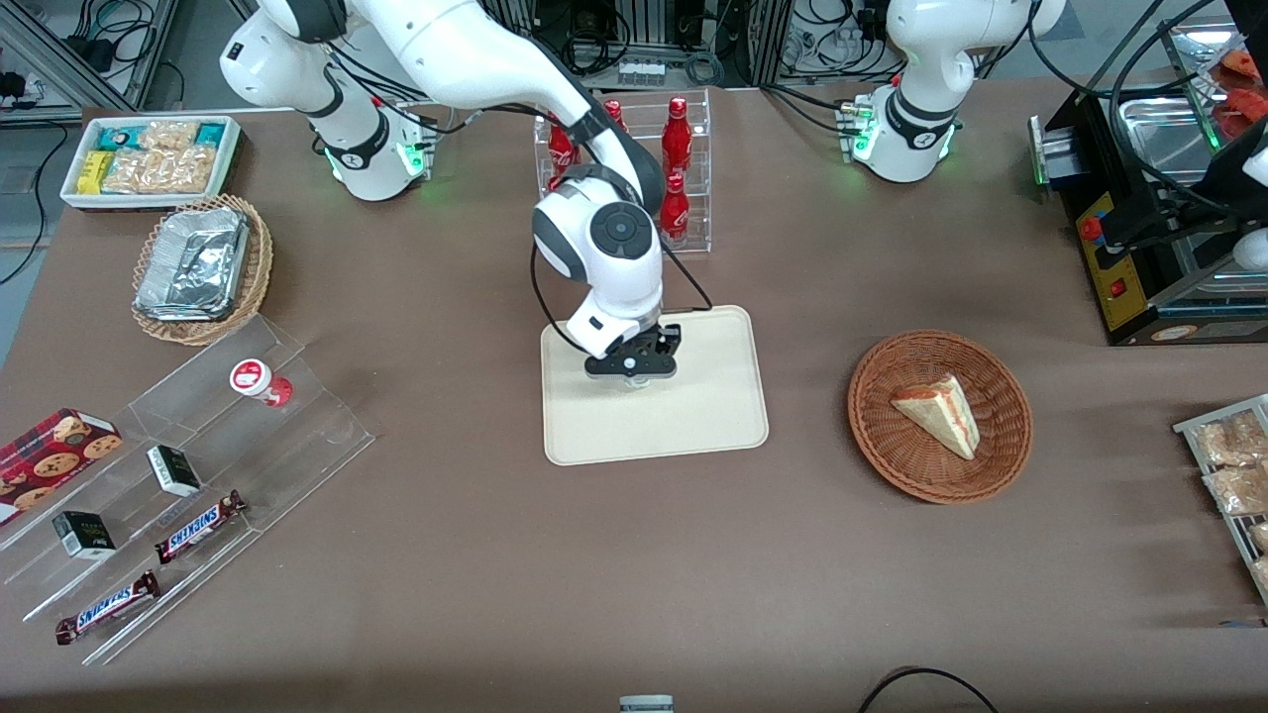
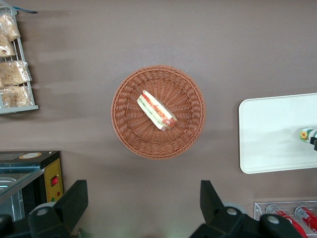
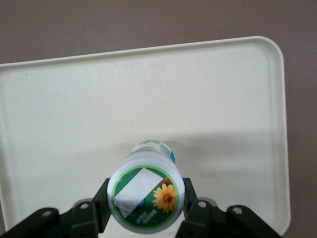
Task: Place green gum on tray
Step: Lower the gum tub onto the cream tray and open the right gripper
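Observation:
The green gum [image 3: 146,198] is a small bottle with a white lid bearing a green mark and a flower. It hangs upright between the fingers of my right gripper [image 3: 146,202], which press on both sides of the lid. The gripper [image 1: 634,372] is low over the cream-beige tray [image 1: 713,416], in the part of the tray farther from the front camera. The tray fills the right wrist view [image 3: 223,99]. I cannot tell whether the bottle's base touches the tray. In the front view the gripper hides the gum. The gum also shows in the left wrist view [image 2: 307,134].
A red-lidded gum bottle [image 1: 260,381] stands on a clear acrylic stand with snack bars [image 1: 198,525], toward the working arm's end. A wicker basket [image 1: 1001,465] with a sandwich lies toward the parked arm's end. A rack of red bottles [image 1: 676,168] stands beside the tray, farther from the camera.

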Available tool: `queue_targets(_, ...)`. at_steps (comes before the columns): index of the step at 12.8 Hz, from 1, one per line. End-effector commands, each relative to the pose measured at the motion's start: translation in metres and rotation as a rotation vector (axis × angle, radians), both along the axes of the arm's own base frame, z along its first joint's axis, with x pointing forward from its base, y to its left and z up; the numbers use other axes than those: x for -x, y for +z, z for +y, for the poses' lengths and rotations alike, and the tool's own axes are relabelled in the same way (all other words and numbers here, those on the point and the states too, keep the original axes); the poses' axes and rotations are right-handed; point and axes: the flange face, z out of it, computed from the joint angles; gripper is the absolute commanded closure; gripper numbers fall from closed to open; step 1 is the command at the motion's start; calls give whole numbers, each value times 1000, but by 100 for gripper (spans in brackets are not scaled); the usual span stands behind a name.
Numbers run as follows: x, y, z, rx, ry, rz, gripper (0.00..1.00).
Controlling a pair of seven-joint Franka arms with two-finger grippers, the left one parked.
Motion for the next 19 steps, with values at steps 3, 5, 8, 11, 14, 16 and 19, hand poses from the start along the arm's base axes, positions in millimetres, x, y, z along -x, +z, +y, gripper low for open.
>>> queue_targets(3,3,-18,18,-21,-15,-21,100)
queue_targets(5,3,-28,17,-10,-12,-16,100)
queue_targets(8,3,-33,18,-35,-36,-1,100)
queue_targets(11,4,-38,18,-35,-40,7,6)
queue_targets(14,-3,-21,14,-54,-36,-5,0)
queue_targets(16,-9,2,9,-73,-45,-11,0)
queue_targets(19,-26,60,-27,-74,-45,34,0)
